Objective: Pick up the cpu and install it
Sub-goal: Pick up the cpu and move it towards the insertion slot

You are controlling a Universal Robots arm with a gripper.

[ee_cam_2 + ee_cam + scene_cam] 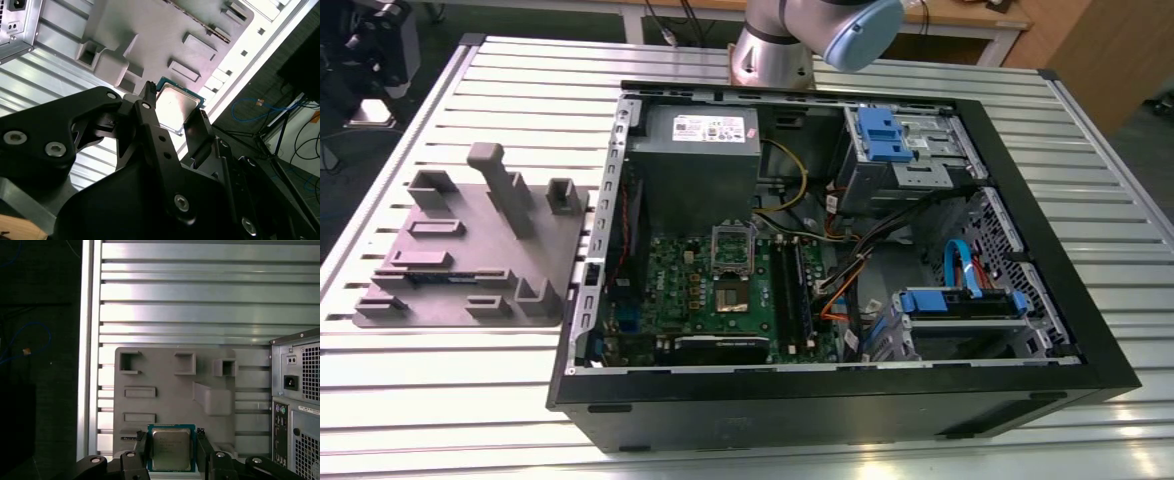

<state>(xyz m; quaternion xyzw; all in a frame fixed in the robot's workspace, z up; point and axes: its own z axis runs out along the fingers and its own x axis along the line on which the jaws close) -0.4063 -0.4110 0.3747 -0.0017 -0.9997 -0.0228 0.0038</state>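
The robot's black two-fingered hand (172, 436) is clenched on the small square silver-topped cpu (171, 452), held above the grey moulded tray (165, 407). In the exterior view the tray sits at nine o'clock from the open black computer case (841, 400) on the slatted metal table (454, 400).

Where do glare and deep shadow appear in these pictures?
First wrist view: glare bands across the table slats. Second wrist view: the cpu top, between the jaws, shines brightly. Exterior view: the table is bright, the computer case interior shaded.
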